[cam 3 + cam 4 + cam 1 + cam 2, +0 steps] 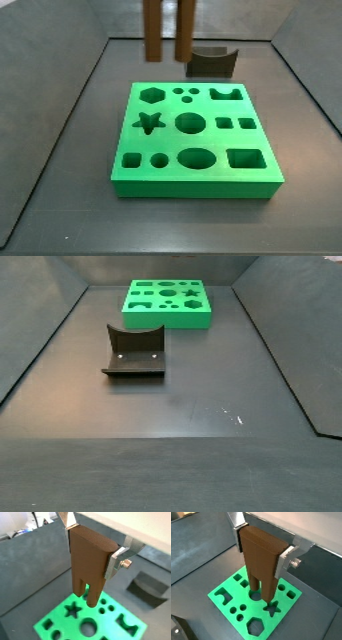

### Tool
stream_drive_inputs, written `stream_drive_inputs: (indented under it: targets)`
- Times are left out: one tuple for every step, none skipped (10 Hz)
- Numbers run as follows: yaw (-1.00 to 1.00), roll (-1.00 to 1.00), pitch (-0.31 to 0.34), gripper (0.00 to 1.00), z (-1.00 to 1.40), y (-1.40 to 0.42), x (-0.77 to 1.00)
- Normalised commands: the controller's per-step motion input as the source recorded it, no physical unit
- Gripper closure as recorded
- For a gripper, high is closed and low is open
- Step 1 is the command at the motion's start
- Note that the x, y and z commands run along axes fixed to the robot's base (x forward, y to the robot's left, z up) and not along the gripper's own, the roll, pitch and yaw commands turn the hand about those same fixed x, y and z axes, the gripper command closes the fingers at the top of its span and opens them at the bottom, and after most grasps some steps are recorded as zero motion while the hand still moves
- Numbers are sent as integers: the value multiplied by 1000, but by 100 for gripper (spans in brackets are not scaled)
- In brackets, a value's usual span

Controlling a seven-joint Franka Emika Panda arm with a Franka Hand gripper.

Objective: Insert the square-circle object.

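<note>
The square-circle object [87,567] is a tall brown block with two legs and a narrow slot. My gripper [92,546] is shut on its solid top, one silver finger on each side, as both wrist views show [262,547]. The block [261,567] hangs upright, legs down, above the green board [284,609] with shaped holes. In a side view only the two legs [155,30] show, above the far edge of the board [201,180]; the gripper is out of frame there. In a side view the board [167,319] lies at the far end, and the block and gripper are out of view.
A dark fixture with a curved notch [211,62] stands on the floor just behind the board. It also shows in a side view [134,351] and in a wrist view [143,587]. Dark walls enclose the grey floor [201,406].
</note>
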Motion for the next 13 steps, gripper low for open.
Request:
stream_drive_inputs:
  targets:
    - [-60,-14,-220,100,-714,-831,-549]
    - [-63,16,-66,100,-1000,-1000,-349]
    - [-23,74,-33,100,-1000,-1000,-149]
    - [0,127,-43,100,-1000,-960,0]
    - [31,131,-40,100,-1000,-871,0]
    - [40,290,-46,100,-763,-717,9]
    - [0,426,7,100,-497,-626,194]
    - [0,484,29,100,-371,-609,194]
    - [0,366,0,100,-417,-634,80]
    - [0,141,0,100,-377,-449,0]
    - [37,71,-3,100,-254,-340,-80]
    - [160,0,-49,100,-211,-246,-280]
    - [303,0,-63,100,-237,0,-271]
